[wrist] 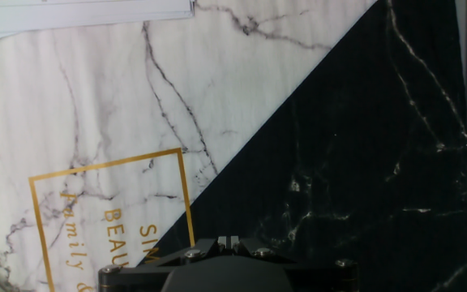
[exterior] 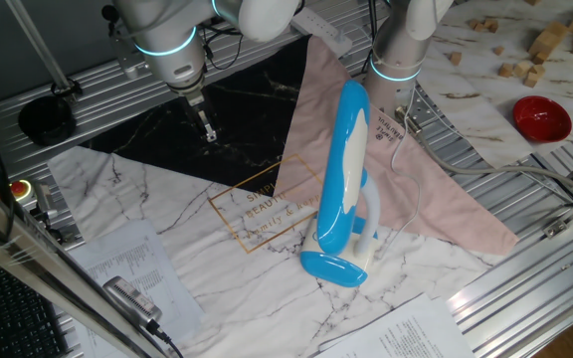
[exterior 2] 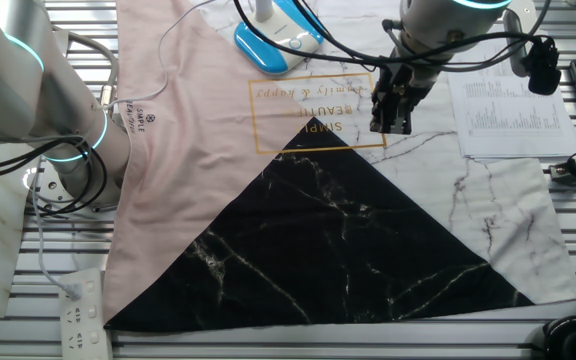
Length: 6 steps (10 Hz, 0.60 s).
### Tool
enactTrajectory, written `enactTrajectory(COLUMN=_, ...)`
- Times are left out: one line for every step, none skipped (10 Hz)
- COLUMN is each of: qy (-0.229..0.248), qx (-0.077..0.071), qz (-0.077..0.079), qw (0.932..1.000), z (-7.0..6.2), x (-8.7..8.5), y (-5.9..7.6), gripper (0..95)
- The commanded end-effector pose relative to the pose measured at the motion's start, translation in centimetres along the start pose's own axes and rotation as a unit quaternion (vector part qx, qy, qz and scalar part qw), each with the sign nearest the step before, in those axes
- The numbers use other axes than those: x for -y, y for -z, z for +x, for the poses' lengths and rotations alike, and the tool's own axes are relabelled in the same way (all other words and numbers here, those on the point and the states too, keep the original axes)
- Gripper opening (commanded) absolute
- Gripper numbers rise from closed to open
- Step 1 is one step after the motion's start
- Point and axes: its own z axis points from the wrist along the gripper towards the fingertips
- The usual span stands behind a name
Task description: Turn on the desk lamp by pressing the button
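Desk lamp point(exterior: 341, 184) stands well apart from tool point(exterior: 208, 127), toward 4 o'clock. Tool fingers together, holding nothing. Risk: off-centre press misses button, tips lamp.

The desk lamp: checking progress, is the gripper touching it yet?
No: the gripper hangs over the black marble cloth, apart from the desk lamp.

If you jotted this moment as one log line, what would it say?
task: press lamp button | gripper: above black marble mat, fingers shut | desk lamp: untouched, apart from gripper | contact: none
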Motion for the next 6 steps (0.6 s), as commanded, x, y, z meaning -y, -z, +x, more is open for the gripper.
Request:
enactTrajectory(qy=0.0, qx=0.0, qz=0.001, qw=1.0, z=0.02, x=0.01, y=-0.01, gripper=0.0)
enactTrajectory(qy=0.003, qx=-0.001, qz=0.001, qw=1.0, z=0.03, x=0.03, y=0.0, gripper=0.0)
enactTrajectory(qy=0.0, qx=-0.007, qz=0.0, qw=1.0, z=0.04, x=0.03, y=0.01, gripper=0.0)
enactTrajectory(qy=-0.008, qx=-0.008, qz=-0.001, qw=0.9999, z=0.04, x=0.03, y=0.0, gripper=0.0)
enactTrajectory(qy=-0.01, qx=-0.007, qz=-0.001, qw=0.9999, z=0.05, x=0.03, y=0.0, gripper=0.0)
enactTrajectory(qy=0.006, qx=0.0, qz=0.0, qw=1.0, z=0.04, x=0.03, y=0.0, gripper=0.0)
